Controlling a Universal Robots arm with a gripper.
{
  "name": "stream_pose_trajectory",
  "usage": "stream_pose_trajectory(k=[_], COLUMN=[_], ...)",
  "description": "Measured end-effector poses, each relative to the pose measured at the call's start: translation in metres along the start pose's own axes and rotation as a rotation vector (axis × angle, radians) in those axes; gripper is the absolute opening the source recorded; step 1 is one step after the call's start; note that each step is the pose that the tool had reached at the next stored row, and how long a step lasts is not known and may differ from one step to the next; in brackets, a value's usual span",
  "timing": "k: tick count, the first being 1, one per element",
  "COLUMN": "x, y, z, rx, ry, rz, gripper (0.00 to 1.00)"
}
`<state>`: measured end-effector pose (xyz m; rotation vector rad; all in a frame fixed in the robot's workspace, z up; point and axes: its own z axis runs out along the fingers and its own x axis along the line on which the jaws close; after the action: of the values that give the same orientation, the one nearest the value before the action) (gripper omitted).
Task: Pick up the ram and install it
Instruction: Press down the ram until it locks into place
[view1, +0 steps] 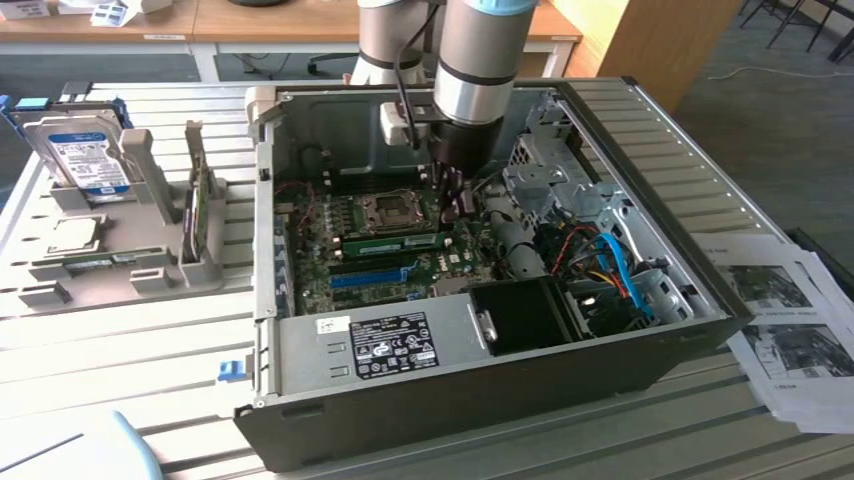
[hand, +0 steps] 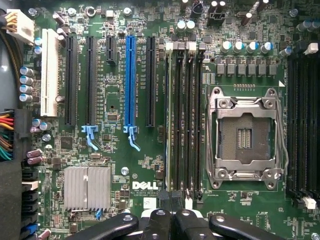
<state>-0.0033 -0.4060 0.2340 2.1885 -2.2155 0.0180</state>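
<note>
The ram (view1: 394, 242) is a narrow green stick that sits in a memory slot on the motherboard, between the CPU socket (view1: 391, 208) and the blue slot (view1: 367, 276). In the wrist view the ram (hand: 169, 120) is seen edge-on as a thin pale line in the memory slot nearest the blue slot (hand: 131, 75). My gripper (view1: 457, 200) hangs inside the open PC case above the ram's end on the exterior view's right. My gripper (hand: 170, 215) is shut, its black fingers (hand: 155, 222) pressed together in line with the ram's edge. Whether they touch the ram I cannot tell.
The black PC case (view1: 534, 390) lies open on a slatted table. A grey fixture (view1: 127, 270) on the exterior view's left holds a hard drive (view1: 80, 150). Printed papers (view1: 787, 320) lie on the right. Cables (view1: 601, 260) and a heat sink (hand: 87, 187) crowd the board.
</note>
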Motion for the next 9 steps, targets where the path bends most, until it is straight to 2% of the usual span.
stream_pose_trajectory(k=[9], x=[-0.0007], y=[-0.0001], z=[0.0017], rx=[0.0001], ry=[-0.0003], rz=[0.0], gripper=[0.09])
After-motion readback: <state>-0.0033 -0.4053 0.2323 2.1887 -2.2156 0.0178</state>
